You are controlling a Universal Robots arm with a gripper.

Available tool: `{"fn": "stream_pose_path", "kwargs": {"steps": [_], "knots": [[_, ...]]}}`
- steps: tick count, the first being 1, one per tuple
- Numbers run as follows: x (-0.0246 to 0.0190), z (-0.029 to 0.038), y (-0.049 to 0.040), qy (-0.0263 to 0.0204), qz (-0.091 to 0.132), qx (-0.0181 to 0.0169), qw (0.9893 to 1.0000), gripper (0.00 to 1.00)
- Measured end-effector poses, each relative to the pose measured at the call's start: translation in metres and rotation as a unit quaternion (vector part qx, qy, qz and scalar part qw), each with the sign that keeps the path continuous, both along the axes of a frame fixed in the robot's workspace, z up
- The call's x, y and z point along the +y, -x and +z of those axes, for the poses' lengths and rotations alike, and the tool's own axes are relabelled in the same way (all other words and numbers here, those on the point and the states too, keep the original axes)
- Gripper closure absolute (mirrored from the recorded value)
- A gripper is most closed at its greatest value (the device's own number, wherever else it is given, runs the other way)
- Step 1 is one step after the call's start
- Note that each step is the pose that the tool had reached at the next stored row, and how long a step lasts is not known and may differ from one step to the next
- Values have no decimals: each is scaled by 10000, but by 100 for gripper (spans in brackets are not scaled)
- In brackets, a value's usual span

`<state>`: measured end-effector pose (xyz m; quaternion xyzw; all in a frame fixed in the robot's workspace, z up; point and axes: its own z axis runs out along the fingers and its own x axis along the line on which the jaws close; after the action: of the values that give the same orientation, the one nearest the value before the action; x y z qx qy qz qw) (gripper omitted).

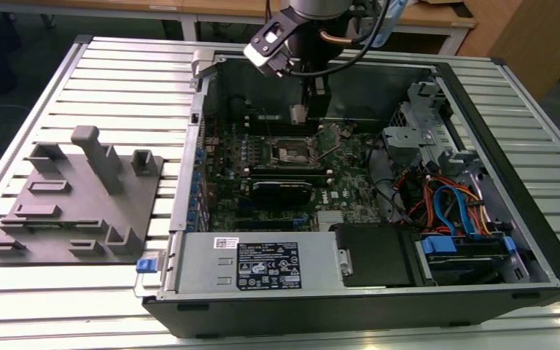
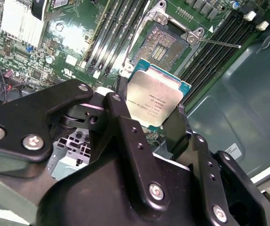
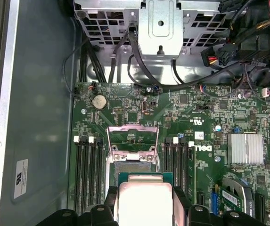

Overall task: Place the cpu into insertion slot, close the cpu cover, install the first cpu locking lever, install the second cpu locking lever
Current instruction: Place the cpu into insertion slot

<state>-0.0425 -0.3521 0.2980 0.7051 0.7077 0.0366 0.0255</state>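
My gripper (image 1: 297, 111) hangs inside the open computer case, a little above the motherboard and just behind the insertion slot (image 1: 293, 151). It is shut on the cpu (image 2: 153, 101), a flat square chip with a silver top pinched at two opposite edges by the black fingers (image 2: 118, 106). In both wrist views the insertion slot (image 2: 165, 44) lies open with its contact field bare. The cpu cover (image 3: 131, 134) is flipped up and back from the slot (image 3: 127, 165). A thin locking lever (image 2: 217, 44) sticks out sideways, unlatched. The cpu (image 3: 145, 202) hovers short of the slot.
Long black memory slots (image 3: 88, 162) flank the socket on both sides. A finned silver heatsink (image 3: 245, 148), a drive cage (image 3: 160, 28) and cable bundles (image 1: 445, 204) stand nearby. The power supply (image 1: 260, 266) fills the case front. A grey fixture plate (image 1: 76, 197) sits at the exterior view's left.
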Motion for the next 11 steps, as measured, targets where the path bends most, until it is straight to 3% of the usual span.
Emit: {"fn": "stream_pose_path", "kwargs": {"steps": [11], "knots": [[0,-170,9,1,0,0,10000,46]]}}
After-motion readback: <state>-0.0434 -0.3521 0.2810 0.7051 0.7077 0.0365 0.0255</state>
